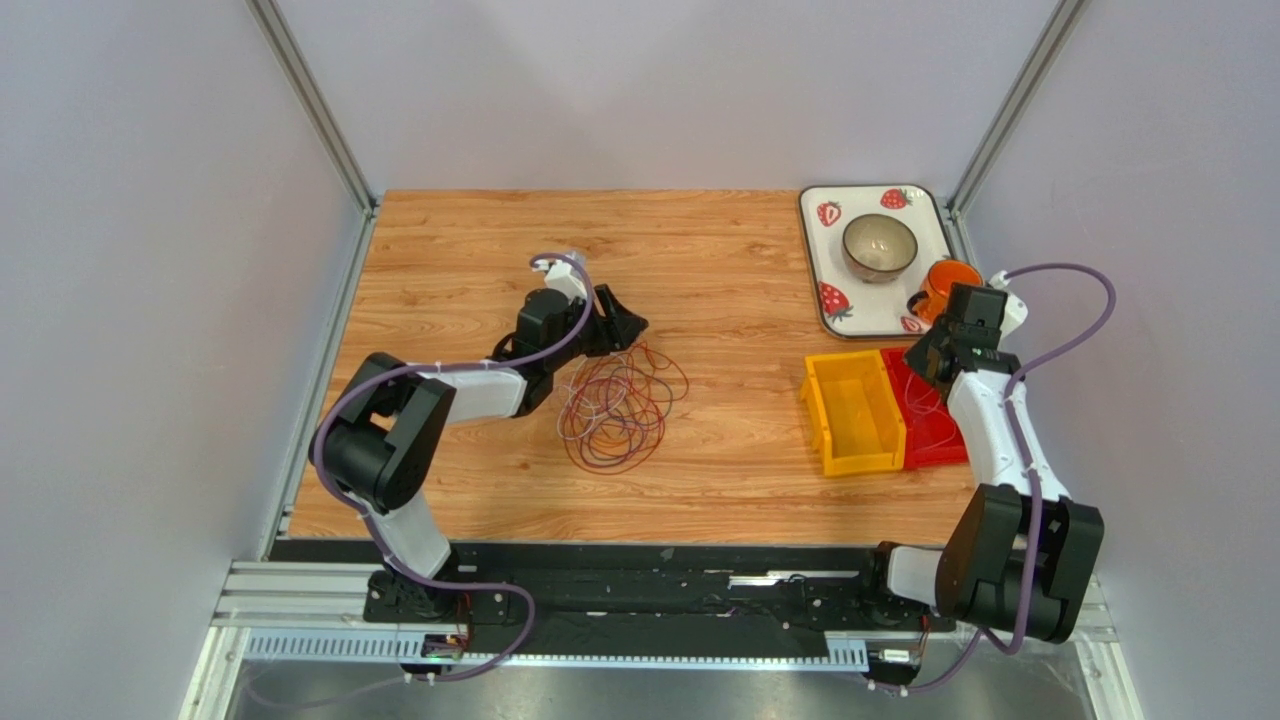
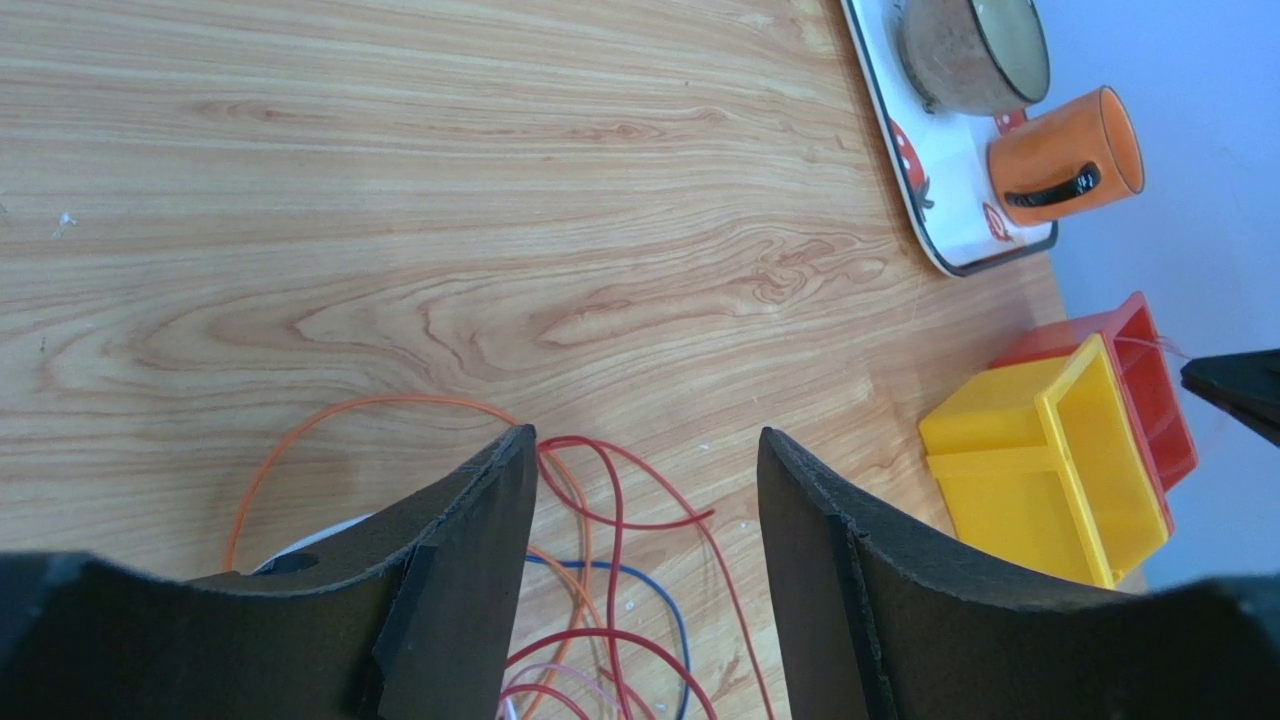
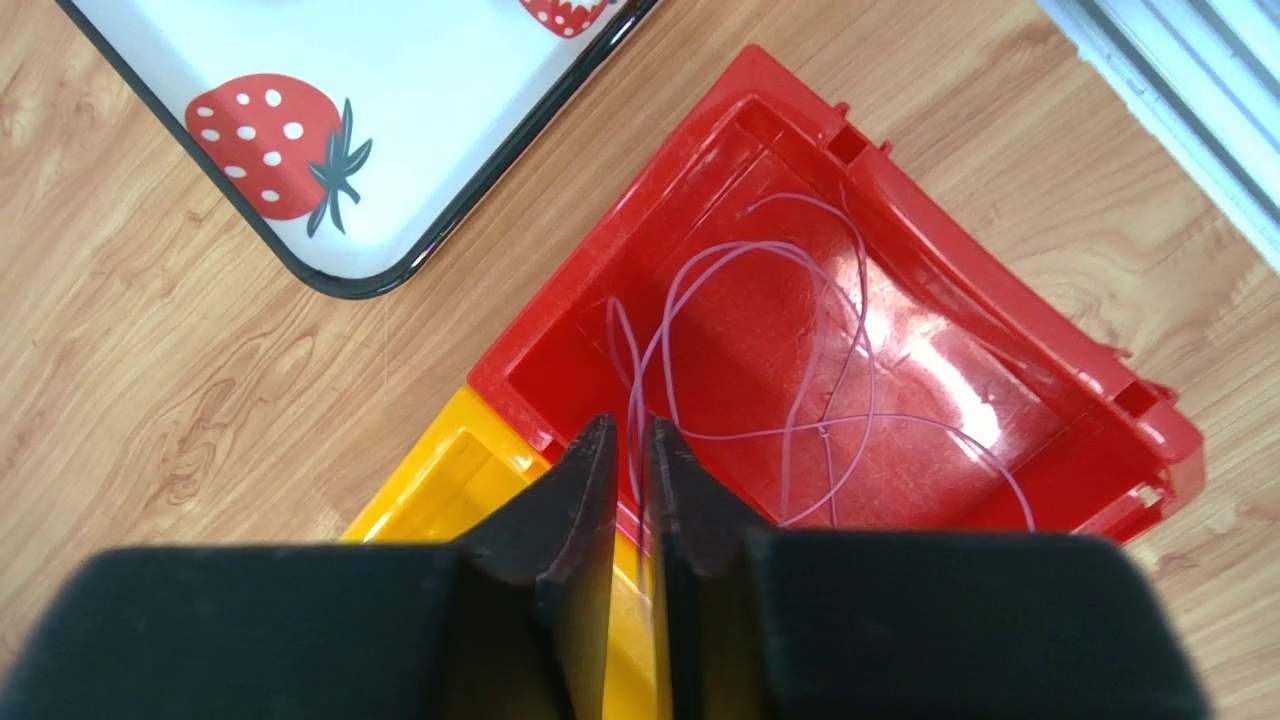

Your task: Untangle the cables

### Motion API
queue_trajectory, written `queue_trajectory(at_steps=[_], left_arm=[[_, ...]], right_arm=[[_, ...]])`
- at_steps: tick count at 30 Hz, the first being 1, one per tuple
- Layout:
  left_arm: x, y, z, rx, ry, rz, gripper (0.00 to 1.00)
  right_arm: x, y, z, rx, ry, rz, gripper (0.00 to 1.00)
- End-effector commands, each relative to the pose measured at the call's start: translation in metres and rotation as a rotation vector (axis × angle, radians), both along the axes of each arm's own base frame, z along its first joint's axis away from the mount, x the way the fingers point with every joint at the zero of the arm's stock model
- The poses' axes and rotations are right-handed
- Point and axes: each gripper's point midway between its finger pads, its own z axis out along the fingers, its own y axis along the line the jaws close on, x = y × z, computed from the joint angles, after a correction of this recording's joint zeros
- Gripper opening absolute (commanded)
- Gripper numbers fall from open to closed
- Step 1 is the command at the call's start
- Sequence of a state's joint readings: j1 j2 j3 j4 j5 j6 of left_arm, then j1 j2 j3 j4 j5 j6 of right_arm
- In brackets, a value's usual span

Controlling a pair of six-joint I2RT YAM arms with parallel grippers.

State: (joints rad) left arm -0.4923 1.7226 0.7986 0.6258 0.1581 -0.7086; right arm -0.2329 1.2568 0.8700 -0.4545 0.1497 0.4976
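Hovering with jaws barely parted, the right gripper (image 3: 633, 435) has the whitish cable (image 3: 812, 345) just ahead in the red bin (image 3: 977, 248). Whether a strand is pinched cannot be told, and lifting could drag it out. The left gripper (image 2: 646, 450), released, straddles the tangled cables (image 1: 616, 408) beneath it on the desk (image 2: 451, 225); closing might snag several loops.

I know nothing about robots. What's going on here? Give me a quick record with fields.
Left gripper: open, over the tangled cables
Tangled cables: red, orange and blue loops on the wooden table
Right gripper: fingers almost together, above the red bin; grip unclear
Red bin: holds one pale wire
Yellow bin: beside the red bin
Strawberry tray: bowl on it, orange mug at its corner
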Motion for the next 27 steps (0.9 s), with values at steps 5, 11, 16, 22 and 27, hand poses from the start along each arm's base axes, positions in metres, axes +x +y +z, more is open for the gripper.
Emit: queue_trajectory(at_steps=[5, 11, 16, 22, 27], left_arm=[[-0.002, 0.001, 0.024, -0.035, -0.082, -0.023, 0.64], [-0.003, 0.006, 0.026, -0.030, -0.089, -0.008, 0.64], [-0.004, 0.019, 0.025, 0.008, -0.082, 0.047, 0.64], [-0.008, 0.041, 0.008, 0.087, 0.014, 0.152, 0.63], [-0.012, 0.058, 0.003, 0.103, 0.069, 0.251, 0.63]], right_arm=[[0.004, -0.028, 0.058, -0.123, -0.063, -0.106, 0.41], [0.009, -0.010, 0.098, -0.168, -0.114, -0.062, 0.41], [0.019, 0.037, 0.120, -0.214, -0.148, 0.116, 0.41], [0.028, 0.130, 0.106, -0.073, -0.150, 0.429, 0.42], [0.030, 0.224, 0.099, 0.099, -0.152, 0.762, 0.47]])
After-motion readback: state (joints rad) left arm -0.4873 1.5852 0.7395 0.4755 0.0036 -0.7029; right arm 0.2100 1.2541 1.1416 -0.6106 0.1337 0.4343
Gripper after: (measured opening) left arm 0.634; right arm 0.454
